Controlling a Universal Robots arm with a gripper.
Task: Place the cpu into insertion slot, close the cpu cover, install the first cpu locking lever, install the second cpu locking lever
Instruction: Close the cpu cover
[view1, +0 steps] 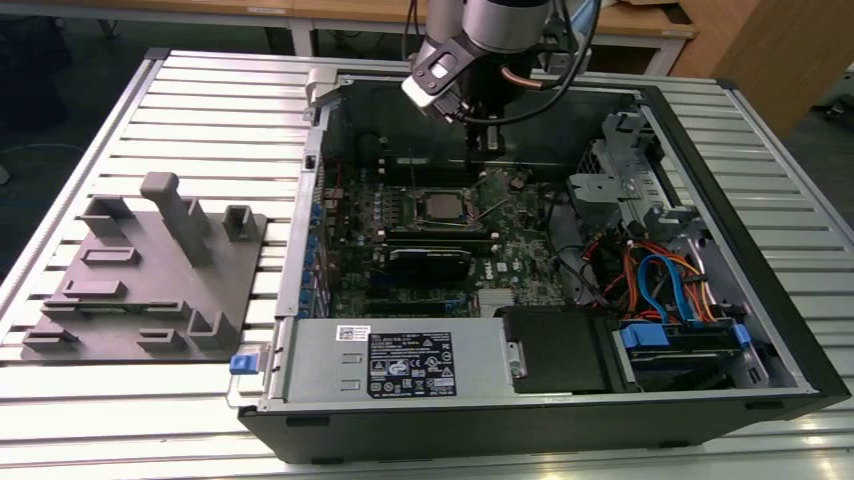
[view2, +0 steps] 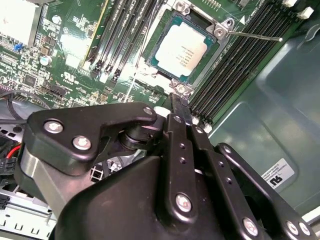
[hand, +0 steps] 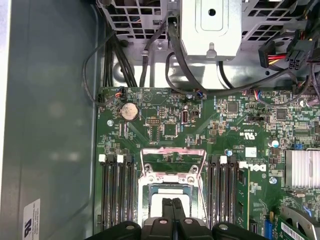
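Note:
The cpu (view2: 180, 47), a pale silver square chip, lies flat in the insertion slot (view2: 214, 50) on the green motherboard; it also shows in the exterior view (view1: 442, 205). The cpu cover (hand: 173, 150), a thin silver frame, stands swung open off the slot. A thin metal locking lever (view2: 255, 36) sticks out free from one slot corner over the memory slots. My gripper (view2: 181, 107) hovers just above the slot's edge with its black fingers (hand: 169, 212) pressed together and nothing between them. In the exterior view the gripper (view1: 483, 150) hangs over the board inside the case.
Long black memory slots (hand: 115, 190) flank the socket on both sides. A metal drive cage (hand: 210, 25) and black cables (hand: 175, 55) lie beyond the board. The case wall (view2: 270, 110) is close. A grey fixture plate (view1: 147, 280) rests on the exterior view's left.

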